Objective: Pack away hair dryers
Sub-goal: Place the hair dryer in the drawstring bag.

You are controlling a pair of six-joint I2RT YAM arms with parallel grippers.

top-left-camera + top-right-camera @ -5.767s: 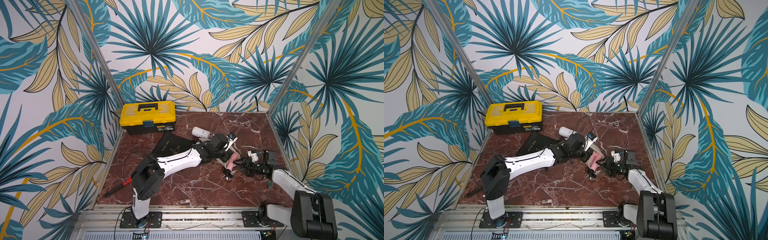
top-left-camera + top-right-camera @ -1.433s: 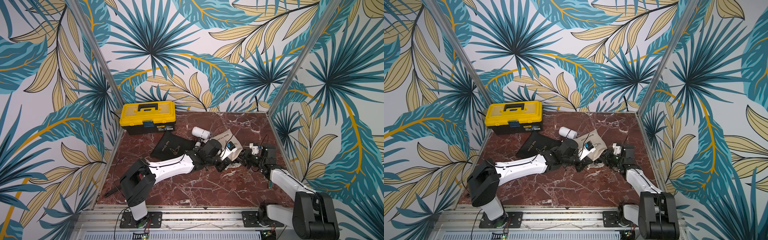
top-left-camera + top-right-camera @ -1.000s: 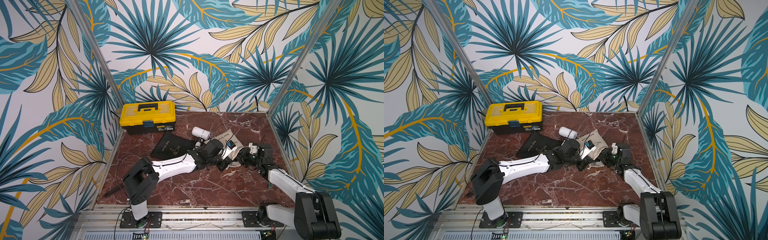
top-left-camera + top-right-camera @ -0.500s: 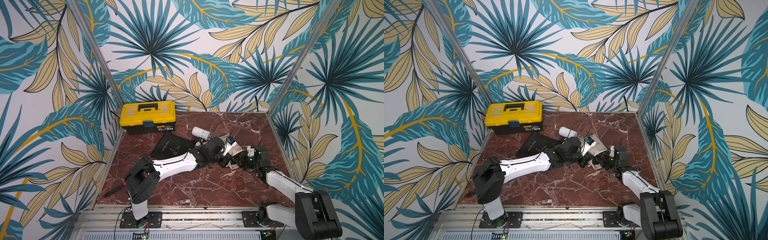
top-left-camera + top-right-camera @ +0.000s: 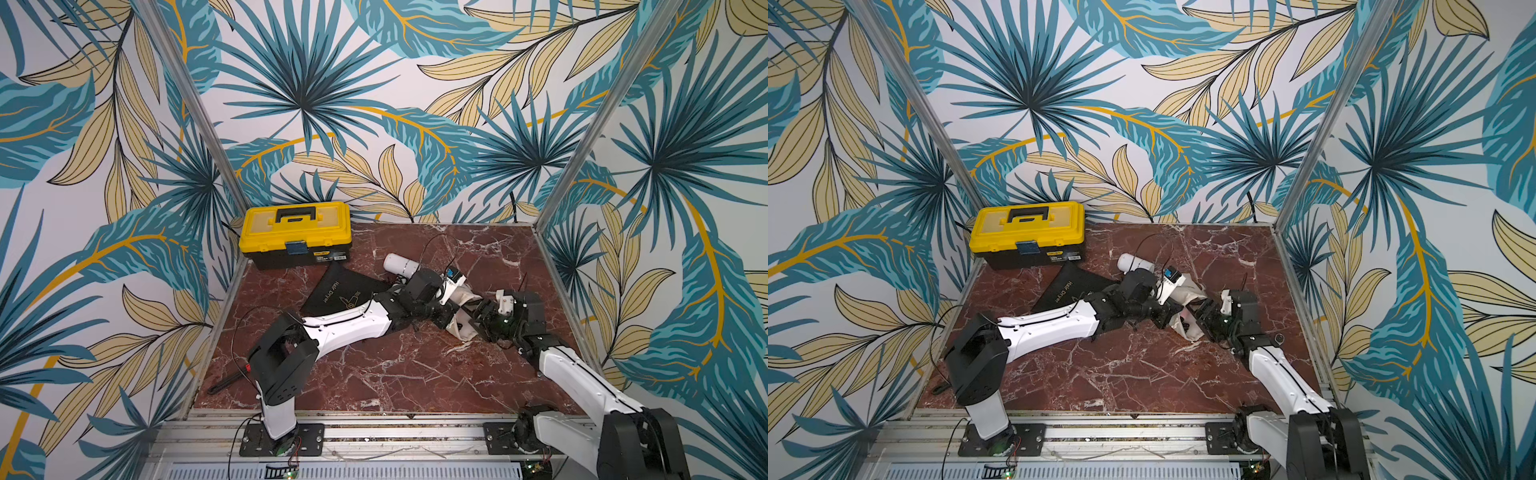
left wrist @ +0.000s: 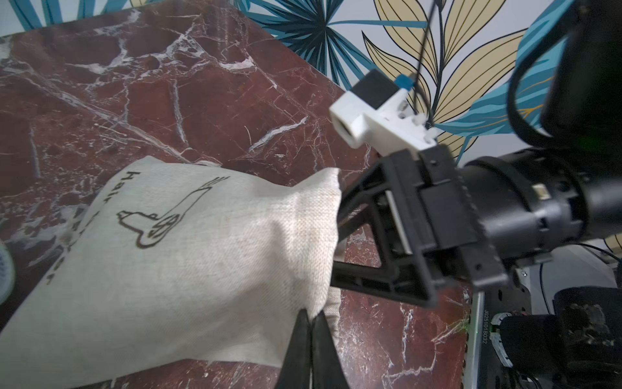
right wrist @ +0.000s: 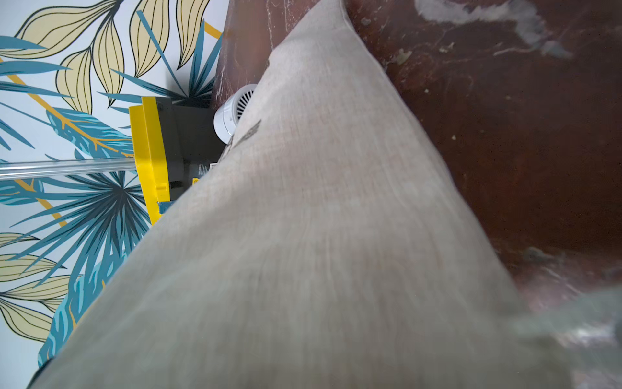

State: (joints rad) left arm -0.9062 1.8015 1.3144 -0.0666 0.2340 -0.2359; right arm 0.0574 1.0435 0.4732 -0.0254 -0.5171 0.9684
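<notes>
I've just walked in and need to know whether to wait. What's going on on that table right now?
The left gripper has its fingers shut on the rim of the beige bag. The right gripper, fingers spread, is at the bag's opening. The white hair dryer lies unpacked on the table, next to the black bag.

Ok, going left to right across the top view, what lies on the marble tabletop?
Yellow plastic toolbox → black fabric drawstring bag → white cylindrical hair dryer → beige cloth bag.
</notes>
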